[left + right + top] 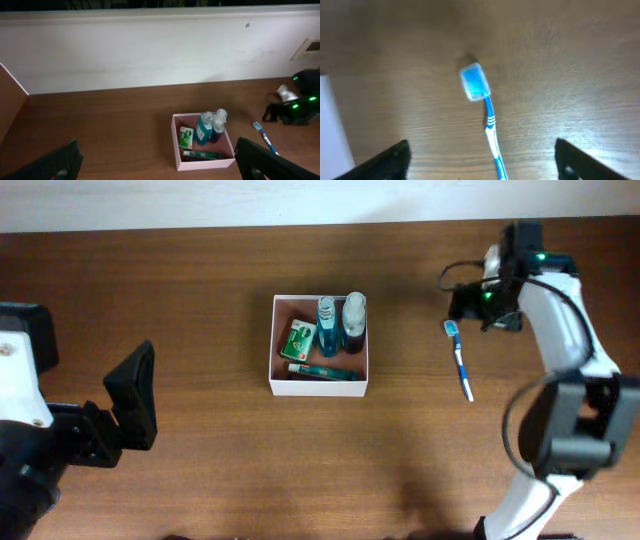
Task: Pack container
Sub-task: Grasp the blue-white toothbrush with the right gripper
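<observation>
The container (319,387), a square shallow box with white walls, sits mid-table. It holds a green packet (297,339), a teal bottle (327,326), a dark bottle (354,322) and a toothpaste tube (322,371). It also shows in the left wrist view (176,150). A blue and white toothbrush (460,360) lies on the table right of the container. My right gripper (482,162) is open above it, fingers either side of the toothbrush (487,120), not touching. My left gripper (160,167) is open and empty at the far left, well away from the container.
A white wall (150,45) runs along the table's far edge. The right arm's body (570,420) stands at the right edge of the table. Bare wood lies between the left gripper and the container.
</observation>
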`<state>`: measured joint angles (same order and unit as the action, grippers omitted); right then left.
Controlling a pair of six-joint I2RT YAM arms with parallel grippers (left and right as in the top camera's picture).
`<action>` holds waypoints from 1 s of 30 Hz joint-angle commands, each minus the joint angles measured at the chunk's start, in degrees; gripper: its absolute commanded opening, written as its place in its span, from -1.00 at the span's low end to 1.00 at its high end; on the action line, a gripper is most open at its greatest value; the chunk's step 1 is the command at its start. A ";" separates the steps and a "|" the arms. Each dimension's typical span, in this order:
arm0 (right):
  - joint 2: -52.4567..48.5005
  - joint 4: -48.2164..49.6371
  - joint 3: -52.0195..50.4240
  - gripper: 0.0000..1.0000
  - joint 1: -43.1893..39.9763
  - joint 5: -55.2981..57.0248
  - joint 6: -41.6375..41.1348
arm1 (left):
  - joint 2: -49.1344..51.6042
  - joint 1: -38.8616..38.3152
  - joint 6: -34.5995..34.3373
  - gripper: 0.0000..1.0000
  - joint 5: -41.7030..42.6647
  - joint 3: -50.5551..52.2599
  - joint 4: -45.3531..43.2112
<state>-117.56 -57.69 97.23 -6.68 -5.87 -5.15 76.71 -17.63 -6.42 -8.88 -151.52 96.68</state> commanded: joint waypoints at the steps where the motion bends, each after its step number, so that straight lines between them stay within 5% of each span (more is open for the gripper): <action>1: -4.72 -0.31 -0.70 0.58 0.28 2.58 -1.33 | 0.13 0.22 0.94 0.99 -0.61 -0.35 0.00; 14: -13.27 -3.06 -0.70 -0.19 0.26 3.10 -1.33 | 0.13 0.22 0.94 0.99 -0.59 -0.35 0.00; 17: -14.19 -3.72 -0.72 -0.68 0.26 3.10 -1.33 | 0.13 0.22 0.94 0.99 -0.59 -0.35 0.00; 24: -11.45 -7.15 -0.55 -0.85 0.50 1.92 -1.36 | 0.13 0.22 0.94 0.99 -0.59 -0.35 0.00; 30: 0.31 -8.87 -0.52 -0.92 4.07 -0.17 -1.33 | 0.13 0.22 0.94 0.99 -0.59 -0.35 0.00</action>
<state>-126.58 -65.95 96.62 -5.45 -3.97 -6.28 76.71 -17.63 -6.42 -8.88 -151.52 96.68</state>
